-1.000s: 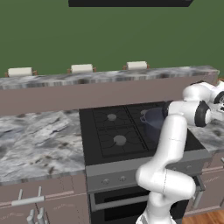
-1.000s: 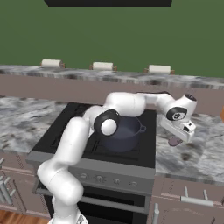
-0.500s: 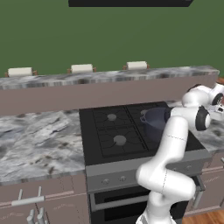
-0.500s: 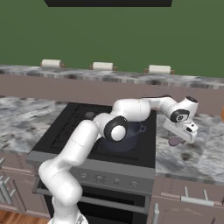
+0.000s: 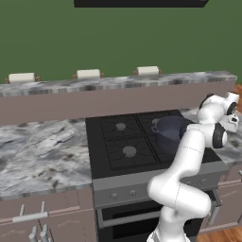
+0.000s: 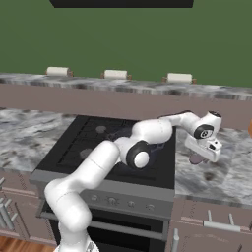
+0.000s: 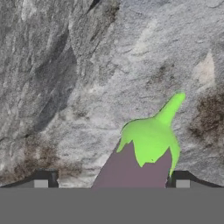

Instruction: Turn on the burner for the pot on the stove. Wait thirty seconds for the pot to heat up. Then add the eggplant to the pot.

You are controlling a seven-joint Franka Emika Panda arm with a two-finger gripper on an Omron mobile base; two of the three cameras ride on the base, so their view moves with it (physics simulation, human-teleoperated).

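Eggplant (image 7: 142, 157) is lying on the marble worktop (image 7: 87, 78) right of the stove (image 6: 98, 142), about midway between front and back — the pincer (image 7: 111, 183) is hovering over it, fingers spread wide, one either side of the purple body. Green cap is pointing away from the hand. It is looking smooth, rounded and light, so likely slippery; gripping across the fat purple middle is seeming safest. Pot (image 5: 170, 130) is sitting on the stove's front right burner.

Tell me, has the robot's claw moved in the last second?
Yes. In the right base view the gripper has sunk toward the granite counter right of the stove, jaws open around the eggplant.
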